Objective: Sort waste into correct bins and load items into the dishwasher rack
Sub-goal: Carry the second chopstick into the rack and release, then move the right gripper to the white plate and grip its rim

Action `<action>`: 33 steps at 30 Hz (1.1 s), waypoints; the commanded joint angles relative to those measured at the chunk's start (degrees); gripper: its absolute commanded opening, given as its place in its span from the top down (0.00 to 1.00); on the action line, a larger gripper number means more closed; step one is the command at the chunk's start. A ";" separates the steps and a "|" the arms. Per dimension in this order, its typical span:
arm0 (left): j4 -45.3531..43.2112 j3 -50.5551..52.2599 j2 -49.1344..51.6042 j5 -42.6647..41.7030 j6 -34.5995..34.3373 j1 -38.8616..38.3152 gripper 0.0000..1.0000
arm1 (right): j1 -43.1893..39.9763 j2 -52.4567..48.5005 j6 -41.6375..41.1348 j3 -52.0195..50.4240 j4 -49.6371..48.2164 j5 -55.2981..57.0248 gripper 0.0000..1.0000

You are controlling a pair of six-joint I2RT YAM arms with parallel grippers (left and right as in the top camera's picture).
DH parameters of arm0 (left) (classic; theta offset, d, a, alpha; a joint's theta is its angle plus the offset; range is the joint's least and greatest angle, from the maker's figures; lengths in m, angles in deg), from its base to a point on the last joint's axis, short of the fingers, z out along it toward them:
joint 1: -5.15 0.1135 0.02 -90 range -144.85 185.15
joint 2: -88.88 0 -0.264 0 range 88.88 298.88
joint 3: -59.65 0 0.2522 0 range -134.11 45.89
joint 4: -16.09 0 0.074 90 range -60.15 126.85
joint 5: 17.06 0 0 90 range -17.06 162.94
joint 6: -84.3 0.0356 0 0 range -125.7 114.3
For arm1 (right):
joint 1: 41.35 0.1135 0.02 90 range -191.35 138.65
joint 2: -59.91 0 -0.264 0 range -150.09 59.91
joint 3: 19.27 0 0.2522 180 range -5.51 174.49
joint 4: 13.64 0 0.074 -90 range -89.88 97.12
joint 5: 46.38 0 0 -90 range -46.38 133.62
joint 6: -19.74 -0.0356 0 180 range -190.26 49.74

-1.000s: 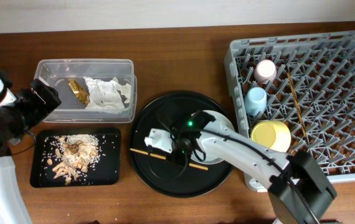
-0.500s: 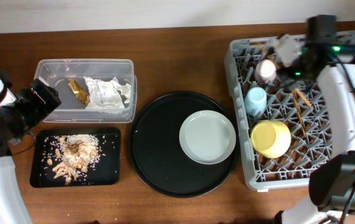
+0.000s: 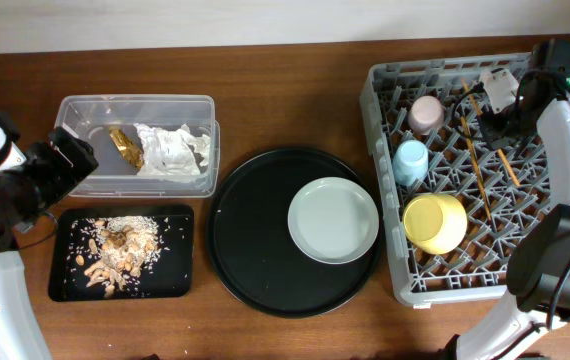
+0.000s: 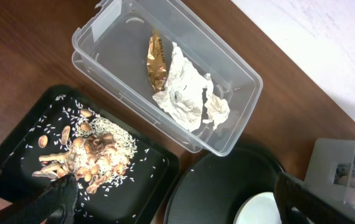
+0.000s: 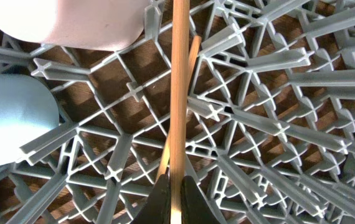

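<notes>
My right gripper (image 3: 498, 108) is over the far part of the grey dishwasher rack (image 3: 555, 235), shut on a wooden chopstick (image 5: 177, 93) that slants across the pegs (image 3: 506, 165). The second chopstick (image 3: 476, 160) lies in the rack. The pink cup (image 3: 426, 112), light-blue cup (image 3: 411, 160) and yellow bowl (image 3: 435, 220) sit along the rack's left side. The grey-white plate (image 3: 333, 220) lies on the round black tray. My left gripper (image 4: 180, 199) is open and empty beside the clear box (image 3: 85, 105), which holds the white napkin (image 3: 173, 148) and the brown-gold wrapper (image 3: 125, 145). Food scraps (image 3: 120, 245) lie in the shallow black tray (image 3: 170, 282).
The large round black tray (image 3: 245, 240) stands mid-table between the bins and the rack. The left arm's body fills the table's left edge. The rack reaches the right and far edges of the table.
My right gripper carried the chopstick off the round black tray to the rack, then shifted right over the pegs. The left arm has not moved.
</notes>
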 commanded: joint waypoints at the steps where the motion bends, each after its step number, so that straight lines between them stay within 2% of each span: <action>1: 0.00 -0.20 -0.07 0.22 -0.17 0.24 0.01 | 0.15 -0.52 -7.10 -0.24 -1.07 -0.24 0.95; 4: 0.00 -0.20 -0.07 0.22 -0.17 0.24 0.01 | 0.15 -0.55 -7.63 -0.26 -1.11 -0.26 0.95; 5: 0.00 -0.20 -0.07 0.22 -0.17 0.24 0.01 | 0.15 -0.63 -7.63 -0.26 -1.09 -0.26 0.91; 8: 0.00 -0.20 -0.07 0.22 -0.17 0.24 0.01 | 0.11 -0.74 -7.63 -0.26 -0.35 -0.26 0.67; 10: 0.00 -0.20 -0.07 0.22 -0.17 0.24 0.01 | 0.11 -0.74 -7.63 -0.26 -0.37 -0.28 0.64; 12: 0.00 -0.20 -0.07 0.22 -0.17 0.24 0.01 | 0.15 -0.61 -8.90 -0.22 0.22 -0.39 0.66; 14: 0.00 -0.20 -0.07 0.22 -0.17 0.24 0.01 | 0.68 1.40 -11.76 -0.20 1.14 -11.06 0.68; 15: 0.00 -0.20 -0.07 0.22 -0.17 0.24 0.01 | 1.33 2.69 -11.78 -0.20 2.62 -20.15 0.68; 17: 0.00 -0.20 -0.07 0.22 -0.17 0.24 0.01 | 3.69 5.40 -14.75 -0.20 8.94 -32.37 0.63; 18: 0.00 -0.20 -0.07 0.22 -0.17 0.24 0.01 | 7.34 7.13 -13.99 -0.20 14.23 -36.83 0.58; 21: 0.00 -0.20 -0.07 0.22 -0.17 0.24 0.01 | 18.91 8.57 -14.58 -0.20 20.63 -36.28 0.61; 24: 0.00 -0.20 -0.07 0.22 -0.17 0.24 0.01 | 32.96 8.50 -28.30 -0.50 19.65 -23.06 0.60; 27: 0.00 -0.20 -0.07 0.22 -0.17 0.24 0.01 | 42.62 8.50 -42.69 -0.52 16.52 -9.94 0.55; 28: 0.00 -0.20 -0.07 0.22 -0.17 0.24 0.01 | 47.34 8.46 -48.04 -0.55 14.43 -8.46 0.45; 29: 0.00 -0.20 -0.07 0.22 -0.17 0.24 0.01 | 49.59 8.33 -49.62 -0.61 13.35 -8.44 0.01; 32: 0.00 -0.20 -0.07 0.22 -0.17 0.24 0.01 | 53.42 6.69 -51.39 -0.63 12.48 -8.41 0.01; 33: 0.00 -0.20 -0.07 0.22 -0.17 0.24 0.01 | 54.03 6.10 -51.76 -0.66 12.59 -8.26 0.07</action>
